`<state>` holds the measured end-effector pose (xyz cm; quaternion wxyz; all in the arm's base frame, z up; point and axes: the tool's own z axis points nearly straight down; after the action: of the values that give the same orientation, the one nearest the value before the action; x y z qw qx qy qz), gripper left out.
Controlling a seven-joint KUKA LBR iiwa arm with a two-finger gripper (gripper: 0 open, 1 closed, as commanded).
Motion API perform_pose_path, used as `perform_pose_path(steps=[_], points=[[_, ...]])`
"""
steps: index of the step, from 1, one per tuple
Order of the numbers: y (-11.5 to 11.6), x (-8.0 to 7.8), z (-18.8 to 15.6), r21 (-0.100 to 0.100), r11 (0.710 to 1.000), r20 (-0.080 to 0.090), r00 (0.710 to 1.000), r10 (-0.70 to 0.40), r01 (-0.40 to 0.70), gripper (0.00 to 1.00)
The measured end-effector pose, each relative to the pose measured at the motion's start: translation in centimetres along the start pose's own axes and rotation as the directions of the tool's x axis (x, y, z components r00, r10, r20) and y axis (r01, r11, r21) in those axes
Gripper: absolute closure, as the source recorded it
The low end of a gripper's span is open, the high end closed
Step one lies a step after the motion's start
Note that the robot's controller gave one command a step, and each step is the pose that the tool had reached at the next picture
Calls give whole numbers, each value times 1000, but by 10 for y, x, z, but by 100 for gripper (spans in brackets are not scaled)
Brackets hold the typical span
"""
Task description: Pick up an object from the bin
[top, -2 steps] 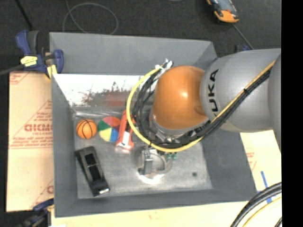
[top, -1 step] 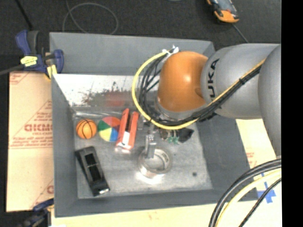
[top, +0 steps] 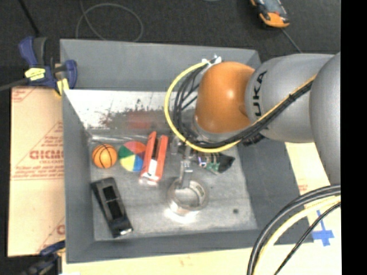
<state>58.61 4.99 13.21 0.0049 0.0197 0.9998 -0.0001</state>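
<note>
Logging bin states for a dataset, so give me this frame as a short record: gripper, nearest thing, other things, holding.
gripper: low over the middle of the bin
nearest thing: silvery ring, just below it in the view
other things: orange-red bar, multicoloured ball, orange ball, in a row toward the view's left; black block lower left
holding: cannot tell

The bin [top: 77, 171] held one orange ball [top: 104, 156], one multicoloured ball [top: 132, 156], one orange-red oblong object [top: 155, 156], one black box-shaped object [top: 112, 206] and one metal cup [top: 186, 199].
</note>
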Motion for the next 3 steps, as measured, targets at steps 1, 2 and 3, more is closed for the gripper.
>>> perform_pose_path(steps=[1,2,3], points=[[-17,22,41,1,999,-4,999,-49,49,0],[-62,38,60,-2,995,-7,995,-101,101,100],[-62,38,60,-2,995,-7,995,-100,100,100]])
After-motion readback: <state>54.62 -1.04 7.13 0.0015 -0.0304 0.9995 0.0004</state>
